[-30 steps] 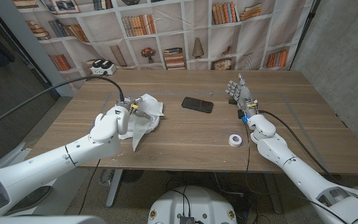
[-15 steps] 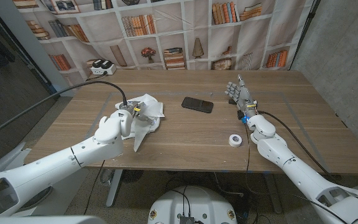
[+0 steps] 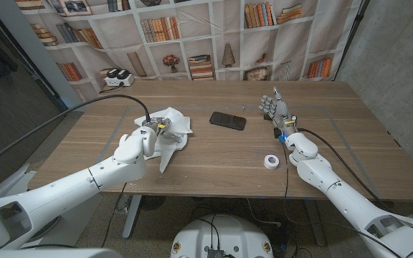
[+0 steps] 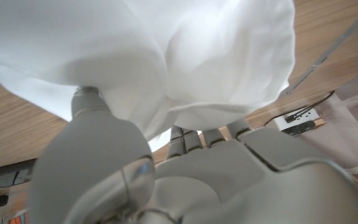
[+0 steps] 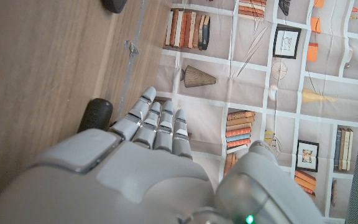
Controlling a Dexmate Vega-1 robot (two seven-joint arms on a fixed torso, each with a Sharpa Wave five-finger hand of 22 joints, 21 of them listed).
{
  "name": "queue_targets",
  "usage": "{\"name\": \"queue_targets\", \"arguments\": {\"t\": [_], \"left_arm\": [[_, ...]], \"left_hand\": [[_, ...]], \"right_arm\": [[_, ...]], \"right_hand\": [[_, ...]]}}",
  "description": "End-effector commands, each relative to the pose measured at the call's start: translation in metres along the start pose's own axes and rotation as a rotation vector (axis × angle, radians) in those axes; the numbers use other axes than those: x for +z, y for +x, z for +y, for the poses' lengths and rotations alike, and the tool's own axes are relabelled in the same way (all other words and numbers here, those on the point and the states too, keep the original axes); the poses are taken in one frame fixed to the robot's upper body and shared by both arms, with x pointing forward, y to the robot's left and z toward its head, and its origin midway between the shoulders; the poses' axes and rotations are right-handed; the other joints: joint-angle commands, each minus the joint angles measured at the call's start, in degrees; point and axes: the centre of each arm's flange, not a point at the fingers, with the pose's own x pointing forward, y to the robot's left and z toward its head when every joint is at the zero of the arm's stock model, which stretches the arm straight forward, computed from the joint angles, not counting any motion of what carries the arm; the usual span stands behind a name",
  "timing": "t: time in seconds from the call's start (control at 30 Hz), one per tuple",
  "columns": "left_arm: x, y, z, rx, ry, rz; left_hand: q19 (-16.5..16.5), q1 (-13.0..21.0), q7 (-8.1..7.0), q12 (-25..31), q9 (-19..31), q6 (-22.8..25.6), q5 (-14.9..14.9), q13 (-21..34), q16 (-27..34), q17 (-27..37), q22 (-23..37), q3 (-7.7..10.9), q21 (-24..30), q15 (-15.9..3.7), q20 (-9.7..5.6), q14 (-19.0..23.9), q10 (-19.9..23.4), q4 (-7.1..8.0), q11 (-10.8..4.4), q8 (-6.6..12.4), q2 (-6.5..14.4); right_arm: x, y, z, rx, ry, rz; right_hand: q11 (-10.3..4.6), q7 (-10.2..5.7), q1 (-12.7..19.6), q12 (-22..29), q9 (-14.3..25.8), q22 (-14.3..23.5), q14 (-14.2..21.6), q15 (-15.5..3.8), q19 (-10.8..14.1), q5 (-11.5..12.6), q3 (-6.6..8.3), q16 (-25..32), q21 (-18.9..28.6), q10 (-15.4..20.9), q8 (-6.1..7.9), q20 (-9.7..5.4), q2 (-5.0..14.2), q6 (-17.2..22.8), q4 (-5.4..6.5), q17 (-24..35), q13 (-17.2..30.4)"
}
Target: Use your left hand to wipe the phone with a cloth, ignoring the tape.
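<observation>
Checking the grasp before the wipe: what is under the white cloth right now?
The left hand is getting hold of the cloth, its fingers bunched into the folds, with bare table around it. The phone lies apart. Whatever the folds cover cannot be seen.

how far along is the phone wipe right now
Done: the left hand has reached the white cloth, bunched at its fingers in the left wrist view. In hand: getting hold of the cloth, which is short of the phone. Left: reaching the phone and wiping it; nothing touches it yet. The tape sits apart, and the right hand waits open.
</observation>
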Motion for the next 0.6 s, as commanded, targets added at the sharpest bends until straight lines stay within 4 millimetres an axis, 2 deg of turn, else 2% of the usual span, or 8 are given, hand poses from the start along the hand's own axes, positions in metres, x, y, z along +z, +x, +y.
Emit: {"name": "queue_targets", "arguments": {"t": [0.03, 0.1, 0.33, 0.4, 0.47, 0.53, 0.6], "left_arm": [[0.0035, 0.0044, -0.0058, -0.020, -0.014, -0.015], [0.0035, 0.0049, -0.0065, -0.020, -0.022, -0.017], [0.0032, 0.0077, -0.0116, -0.025, -0.077, -0.030], [0.0031, 0.0083, -0.0129, -0.024, -0.092, -0.035], [0.0031, 0.0088, -0.0135, -0.025, -0.098, -0.038], [0.0036, 0.0105, -0.0150, -0.030, -0.108, -0.041], [0.0046, 0.0120, -0.0157, -0.034, -0.116, -0.046]], "left_hand": [[6.4, 4.5, 0.02, 1.0, 0.3, 3.2, 0.5, 0.3, 1.1, 0.3, 0.1, 0.66, 1.9, -2.08, 0.28, 4.3, 4.5, -1.31, -0.76, 0.88, 1.7], [9.1, 6.1, -0.20, 1.1, 0.3, 5.2, 0.3, 0.4, 1.3, 0.3, 0.0, 0.80, 2.5, -2.40, 0.29, 6.4, 6.0, -1.52, -2.13, 1.31, 2.5], [15.6, 10.6, -0.58, 1.6, 0.5, 9.1, -0.1, 0.5, 1.8, 0.4, -0.2, 1.81, 4.0, -3.63, -0.48, 10.9, 10.3, -2.24, -3.13, 2.08, 4.7], [17.4, 11.9, -0.16, 1.8, 0.5, 10.8, -0.5, 0.5, 2.0, 0.4, -0.3, 2.02, 4.3, -3.58, -0.54, 12.5, 11.8, -2.31, -2.92, 2.49, 5.2], [19.0, 13.1, -0.05, 1.8, 0.6, 11.6, -0.8, 0.5, 2.0, 0.4, -0.3, 2.33, 4.6, -3.94, -1.41, 13.6, 12.9, -2.37, -2.95, 2.55, 5.8], [20.5, 14.6, -0.10, 1.8, 0.7, 13.1, -1.3, 0.6, 2.0, 0.5, -0.3, 2.71, 4.8, -4.13, -1.35, 14.7, 14.0, -2.51, -1.36, 2.88, 6.4], [21.3, 15.4, -0.08, 1.8, 0.7, 13.9, -1.5, 0.6, 2.2, 0.5, -0.4, 2.95, 4.9, -4.33, -1.49, 15.9, 14.6, -2.52, -0.93, 3.03, 6.8]], "right_arm": [[0.0009, 0.0003, 0.0023, 0.010, 0.002, -0.001], [0.0010, 0.0004, 0.0026, 0.009, 0.002, -0.002], [0.0009, -0.0013, 0.0021, 0.002, 0.005, -0.004], [0.0004, -0.0019, 0.0018, 0.001, 0.006, -0.003], [0.0003, -0.0021, 0.0017, 0.001, 0.005, -0.001], [0.0001, -0.0023, 0.0019, -0.001, 0.005, 0.000], [0.0001, -0.0023, 0.0020, -0.001, 0.005, 0.000]], "right_hand": [[-0.14, -0.22, 0.5, 0.2, 0.1, 0.2, 0.4, 0.07, 0.5, -0.3, 0.07, 0.0, -0.2, 0.5, 0.06, -0.19, 0.11, 0.5, -0.13, 0.3, 0.1], [-0.13, -0.21, 0.5, 0.2, 0.1, 0.2, 0.4, 0.10, 0.5, -0.3, 0.07, 0.0, -0.2, 0.5, 0.05, -0.19, 0.11, 0.5, -0.14, 0.3, 0.1], [-0.18, -0.25, 0.5, 0.2, 0.1, 0.2, 0.4, 0.10, 0.6, -0.3, 0.05, -0.1, -0.3, 0.5, 0.02, -0.23, 0.14, 0.5, -0.16, 0.3, 0.1], [-0.18, -0.25, 0.5, 0.1, 0.1, 0.2, 0.4, 0.08, 0.6, -0.3, 0.05, -0.1, -0.3, 0.5, 0.01, -0.20, 0.14, 0.5, -0.17, 0.3, 0.1], [-0.16, -0.26, 0.5, 0.1, 0.1, 0.2, 0.4, 0.01, 0.6, -0.3, 0.04, -0.1, -0.4, 0.5, 0.01, -0.21, 0.15, 0.5, -0.18, 0.3, 0.2], [-0.16, -0.26, 0.5, 0.1, 0.1, 0.2, 0.4, 0.02, 0.6, -0.3, 0.04, -0.1, -0.4, 0.5, 0.00, -0.23, 0.16, 0.5, -0.19, 0.3, 0.2], [-0.13, -0.27, 0.5, 0.1, 0.1, 0.2, 0.5, -0.07, 0.6, -0.3, 0.04, -0.1, -0.4, 0.5, -0.01, -0.22, 0.17, 0.5, -0.20, 0.3, 0.2]]}}
